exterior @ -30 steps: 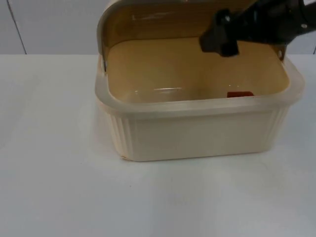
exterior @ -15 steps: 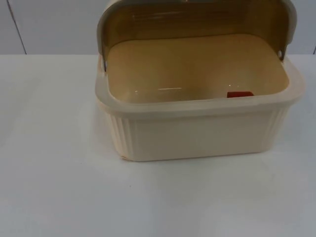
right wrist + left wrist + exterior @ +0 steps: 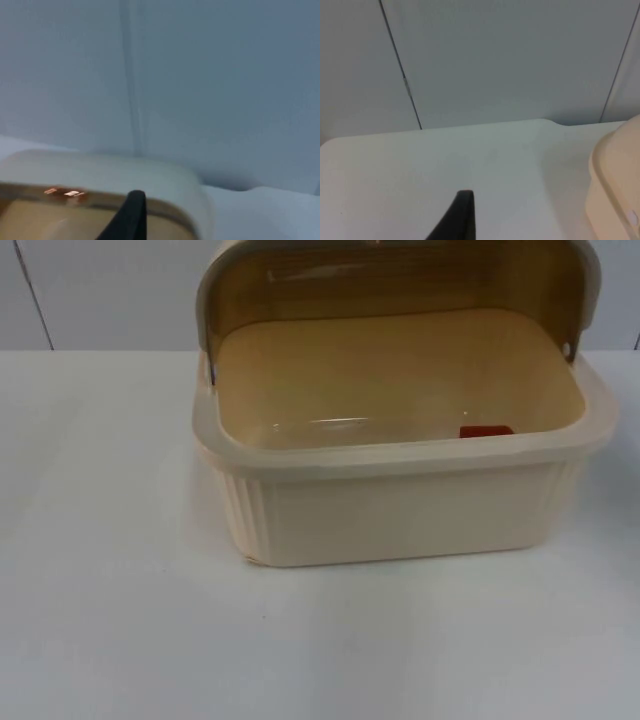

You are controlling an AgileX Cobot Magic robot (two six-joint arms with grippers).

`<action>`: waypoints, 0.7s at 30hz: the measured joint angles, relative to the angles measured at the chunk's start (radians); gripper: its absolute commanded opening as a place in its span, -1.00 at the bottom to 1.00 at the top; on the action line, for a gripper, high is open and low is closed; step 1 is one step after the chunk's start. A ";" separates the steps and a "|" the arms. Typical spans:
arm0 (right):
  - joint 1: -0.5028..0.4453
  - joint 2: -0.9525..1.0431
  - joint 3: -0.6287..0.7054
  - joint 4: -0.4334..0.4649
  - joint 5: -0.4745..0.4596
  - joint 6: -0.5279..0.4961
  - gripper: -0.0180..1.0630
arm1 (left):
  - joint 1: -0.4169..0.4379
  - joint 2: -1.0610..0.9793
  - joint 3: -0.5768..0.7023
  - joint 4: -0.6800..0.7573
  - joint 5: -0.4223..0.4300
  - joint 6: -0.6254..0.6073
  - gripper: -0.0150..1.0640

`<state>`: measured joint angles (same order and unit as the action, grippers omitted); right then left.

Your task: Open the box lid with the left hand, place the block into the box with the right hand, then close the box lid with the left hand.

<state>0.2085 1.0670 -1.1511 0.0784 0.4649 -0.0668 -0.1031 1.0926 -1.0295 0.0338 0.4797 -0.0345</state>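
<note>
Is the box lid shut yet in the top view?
No, the lid stands raised behind the open box, and the red block lies inside on its floor.

We count one cream box (image 3: 400,510) on the white bench (image 3: 120,620), and one lid (image 3: 400,280), hinged at the back of that box and standing open. Inside the box we count one red block (image 3: 486,431), low towards the right end. Behind the bench we count one grey partition wall (image 3: 510,60). From each wrist we make out one black finger: left (image 3: 457,220), right (image 3: 127,217).
</note>
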 measured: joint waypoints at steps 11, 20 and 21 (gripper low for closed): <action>-0.299 0.022 0.053 0.032 0.025 -0.025 0.96 | 0.000 0.000 0.000 0.000 0.000 0.000 0.97; -0.332 0.091 0.057 0.034 0.033 -0.030 0.96 | 0.000 0.000 0.000 0.000 0.006 0.000 0.97; -0.332 0.091 0.057 0.036 0.033 -0.030 0.96 | 0.000 0.000 0.000 0.000 0.006 0.000 0.97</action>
<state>-0.1235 1.1576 -1.0943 0.1142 0.4978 -0.0973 -0.1031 1.0926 -1.0295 0.0338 0.4861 -0.0345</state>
